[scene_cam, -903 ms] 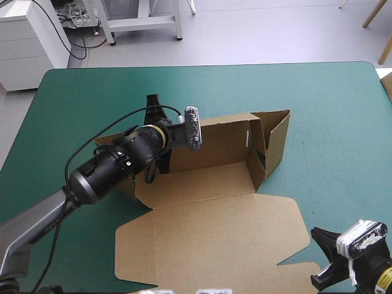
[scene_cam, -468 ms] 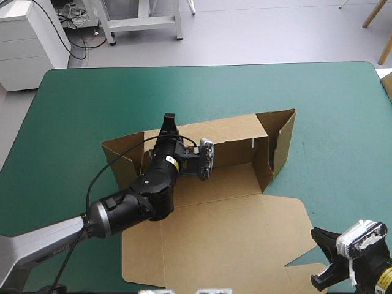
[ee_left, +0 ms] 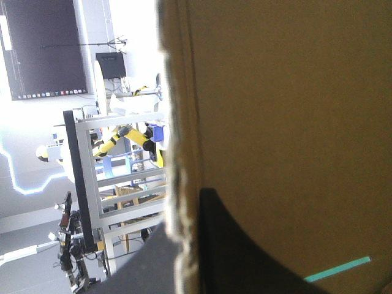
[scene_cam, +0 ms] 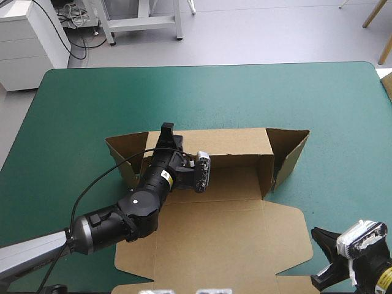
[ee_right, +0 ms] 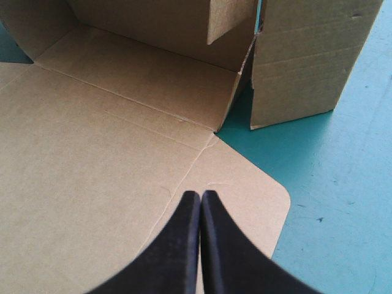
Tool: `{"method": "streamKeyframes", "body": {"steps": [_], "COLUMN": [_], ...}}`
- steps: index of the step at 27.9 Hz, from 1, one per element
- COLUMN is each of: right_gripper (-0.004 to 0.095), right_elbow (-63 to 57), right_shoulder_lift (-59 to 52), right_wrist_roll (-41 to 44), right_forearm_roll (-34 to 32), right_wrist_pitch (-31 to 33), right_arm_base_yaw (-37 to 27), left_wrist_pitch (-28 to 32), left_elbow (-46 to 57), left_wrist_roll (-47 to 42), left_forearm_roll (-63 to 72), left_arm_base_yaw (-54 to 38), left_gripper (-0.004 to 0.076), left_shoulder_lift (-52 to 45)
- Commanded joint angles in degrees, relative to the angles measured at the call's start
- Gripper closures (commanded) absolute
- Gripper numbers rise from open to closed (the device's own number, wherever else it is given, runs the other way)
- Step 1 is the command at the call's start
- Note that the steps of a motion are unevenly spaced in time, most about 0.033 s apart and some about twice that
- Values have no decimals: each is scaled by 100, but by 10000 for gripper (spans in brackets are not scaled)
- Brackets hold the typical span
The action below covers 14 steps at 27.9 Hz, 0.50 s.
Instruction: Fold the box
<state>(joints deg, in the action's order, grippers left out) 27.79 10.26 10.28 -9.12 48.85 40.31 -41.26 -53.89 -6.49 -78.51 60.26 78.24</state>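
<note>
The brown box (scene_cam: 214, 226) lies mid-table with its lid panel flat toward the front edge. Its back wall (scene_cam: 226, 144) stands upright, and both end flaps are raised: the left flap (scene_cam: 122, 150) and the right flap (scene_cam: 288, 153). My left gripper (scene_cam: 166, 130) reaches over the floor panel and is shut on the back wall's top edge. In the left wrist view the board (ee_left: 288, 122) sits between the two fingers of this gripper (ee_left: 184, 211). My right gripper (ee_right: 200, 199) is shut and empty, hovering over the lid's front right corner (ee_right: 245, 202).
Teal-green cover (scene_cam: 331, 110) shows to the right of the box and beyond its back wall. The right arm's wrist (scene_cam: 364, 257) sits at the table's front right corner, near the lid's edge.
The left gripper has swung toward the front with the back wall in it. The box has turned, so the back wall now runs level with the far edge. The right arm has stayed put.
</note>
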Motion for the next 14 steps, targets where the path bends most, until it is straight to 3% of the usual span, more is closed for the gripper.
{"method": "streamKeyframes", "body": {"steps": [1, 11, 12, 14], "right_gripper": [928, 922, 904, 762], "right_elbow": [137, 137, 137, 137], "right_shoulder_lift": [84, 84, 84, 84], "right_wrist_roll": [-9, -9, -22, -49], "right_forearm_roll": [-104, -104, -104, -78], "right_wrist_pitch": [-362, -332, -288, -261], "right_arm_base_yaw": [-30, -30, -30, -30], "left_wrist_pitch": [101, 398, 411, 463], "left_elbow": [-110, 162, 188, 234], "left_wrist_roll": [-60, -190, -201, -213], "left_forearm_roll": [-292, -305, -292, -308], "left_arm_base_yaw": [35, 35, 35, 35], "left_gripper": [731, 731, 731, 731], "left_shoulder_lift": [-226, -226, -226, -226]}}
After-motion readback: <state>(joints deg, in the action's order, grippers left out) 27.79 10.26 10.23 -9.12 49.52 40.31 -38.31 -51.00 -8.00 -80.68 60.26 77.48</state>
